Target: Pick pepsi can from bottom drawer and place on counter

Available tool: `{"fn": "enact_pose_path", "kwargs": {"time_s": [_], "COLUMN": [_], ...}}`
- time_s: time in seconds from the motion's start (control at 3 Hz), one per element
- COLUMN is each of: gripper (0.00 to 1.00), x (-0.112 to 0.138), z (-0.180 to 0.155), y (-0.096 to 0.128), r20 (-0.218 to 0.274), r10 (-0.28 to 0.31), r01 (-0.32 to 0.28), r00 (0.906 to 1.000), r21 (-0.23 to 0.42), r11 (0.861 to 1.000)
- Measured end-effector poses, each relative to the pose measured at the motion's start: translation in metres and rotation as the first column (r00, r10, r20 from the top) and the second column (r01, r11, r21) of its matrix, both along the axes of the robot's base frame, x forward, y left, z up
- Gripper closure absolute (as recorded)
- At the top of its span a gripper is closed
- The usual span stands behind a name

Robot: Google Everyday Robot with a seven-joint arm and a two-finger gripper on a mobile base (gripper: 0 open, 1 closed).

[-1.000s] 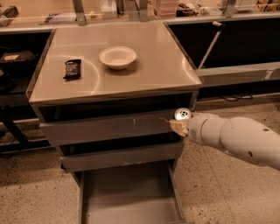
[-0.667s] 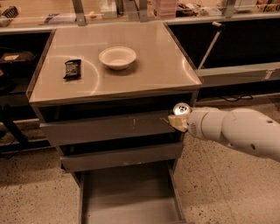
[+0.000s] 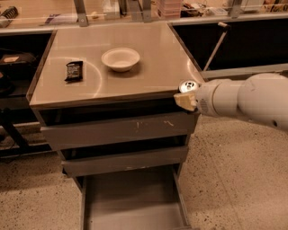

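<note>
The pepsi can (image 3: 188,86) shows only its silver lid, level with the counter's front right corner. My gripper (image 3: 186,95) is shut on it, with a tan finger (image 3: 184,101) below the lid; the white arm reaches in from the right. The counter (image 3: 148,72) is a glossy tan top just left of the can. The bottom drawer (image 3: 135,197) stands pulled open below, its grey floor bare. The can's body is hidden by the gripper.
A white bowl (image 3: 120,59) and a flat black snack packet (image 3: 74,71) lie on the counter. A grey drawer with a scratched front (image 3: 121,128) is shut above the open one. A cluttered shelf (image 3: 135,9) runs along the back. Speckled floor lies to the right.
My gripper has risen with the can from beside the upper drawer front to the level of the counter's edge.
</note>
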State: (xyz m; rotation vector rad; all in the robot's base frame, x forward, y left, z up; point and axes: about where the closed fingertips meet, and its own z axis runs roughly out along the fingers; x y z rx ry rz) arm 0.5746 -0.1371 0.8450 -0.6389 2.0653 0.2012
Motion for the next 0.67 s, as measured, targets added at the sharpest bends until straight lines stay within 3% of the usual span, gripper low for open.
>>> {"fn": "enact_pose_path", "kwargs": {"time_s": [0.33,0.67], "gripper": [1.00,1.00], "x": [0.0177,0.0200], "z": [0.0426,0.0472], "y": [0.0051,0.0062], "r20": [0.050,0.058], "r10": [0.019,0.022], "r01": [-0.017,-0.020], "r00": [0.9986,0.9981], "r21": [-0.029,-0.032], "r11": [0.999,0.999]}}
